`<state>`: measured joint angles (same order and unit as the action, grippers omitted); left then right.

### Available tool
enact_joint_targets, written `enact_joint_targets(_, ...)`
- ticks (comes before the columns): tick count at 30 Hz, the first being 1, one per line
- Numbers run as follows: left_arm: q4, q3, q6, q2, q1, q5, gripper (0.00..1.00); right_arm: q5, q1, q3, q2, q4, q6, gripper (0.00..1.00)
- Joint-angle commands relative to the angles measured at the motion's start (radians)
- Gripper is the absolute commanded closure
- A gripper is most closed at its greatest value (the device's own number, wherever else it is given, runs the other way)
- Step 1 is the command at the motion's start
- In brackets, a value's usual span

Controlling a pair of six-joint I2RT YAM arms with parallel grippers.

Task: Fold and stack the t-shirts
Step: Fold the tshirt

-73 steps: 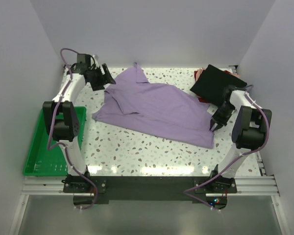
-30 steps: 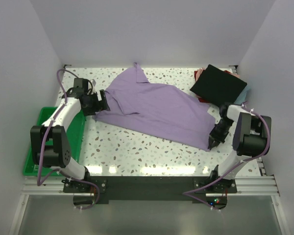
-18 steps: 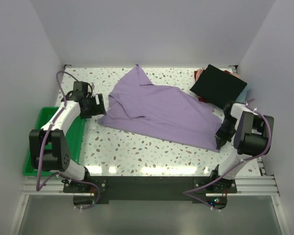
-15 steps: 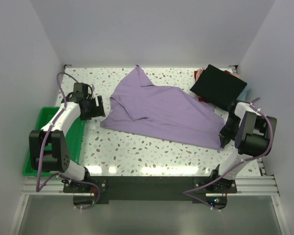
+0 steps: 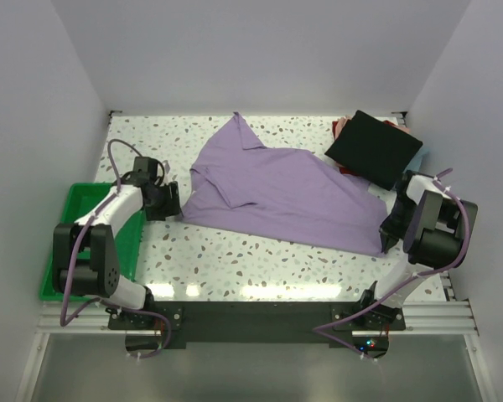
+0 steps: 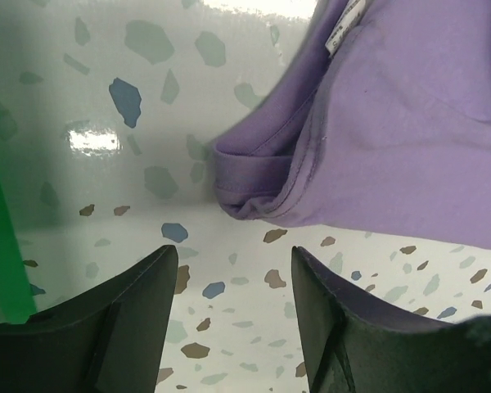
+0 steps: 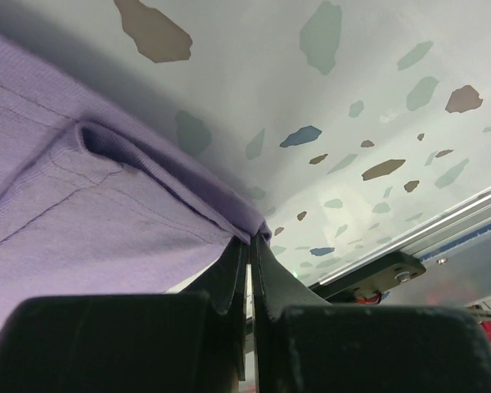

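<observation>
The large lavender t-shirt [image 5: 277, 188] lies spread across the middle of the table, partly rumpled. My right gripper [image 5: 388, 239] is shut on its near-right hem corner [image 7: 188, 184], pinching the cloth between its fingertips. My left gripper [image 5: 173, 203] is open just left of the shirt's near-left edge [image 6: 262, 184], with bare table between its fingers [image 6: 123, 311]. A folded black t-shirt [image 5: 373, 148] tops a stack at the back right, with red/pink cloth [image 5: 340, 127] and a sliver of light blue [image 5: 416, 161] showing under it.
A green plastic tray [image 5: 63, 243] sits off the table's left edge, beside the left arm. The table's right rail [image 7: 409, 246] runs close to the right gripper. White walls enclose the table on three sides.
My right gripper closed on the shirt's near-right corner and pulled it right, dragging the shirt that way. My left gripper came forward from the back left and now sits open by the shirt's left edge.
</observation>
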<state>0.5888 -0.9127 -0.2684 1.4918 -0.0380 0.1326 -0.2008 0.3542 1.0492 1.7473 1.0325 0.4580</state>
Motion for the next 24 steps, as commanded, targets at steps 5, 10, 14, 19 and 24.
enact_joint_targets(5, -0.081, 0.017, -0.026, 0.024, -0.002, -0.002, 0.39, -0.025, 0.006, 0.005, -0.02, 0.009, -0.013, 1.0)
enact_joint_targets(10, -0.124, 0.021, -0.045, 0.062, 0.0, 0.007, 0.42, -0.023, 0.006, -0.002, -0.025, 0.006, -0.015, 1.0)
enact_joint_targets(14, -0.162, 0.029, -0.058, 0.09, 0.0, 0.015, 0.48, -0.023, 0.008, -0.002, -0.029, 0.006, -0.015, 1.0)
enact_joint_targets(19, -0.178, 0.025, -0.063, 0.116, 0.0, 0.01, 0.58, -0.022, 0.008, 0.0, -0.028, 0.006, -0.015, 1.0)
enact_joint_targets(24, -0.167, 0.024, -0.072, 0.122, 0.0, 0.019, 0.86, -0.029, 0.009, -0.002, -0.023, 0.006, -0.013, 1.0)
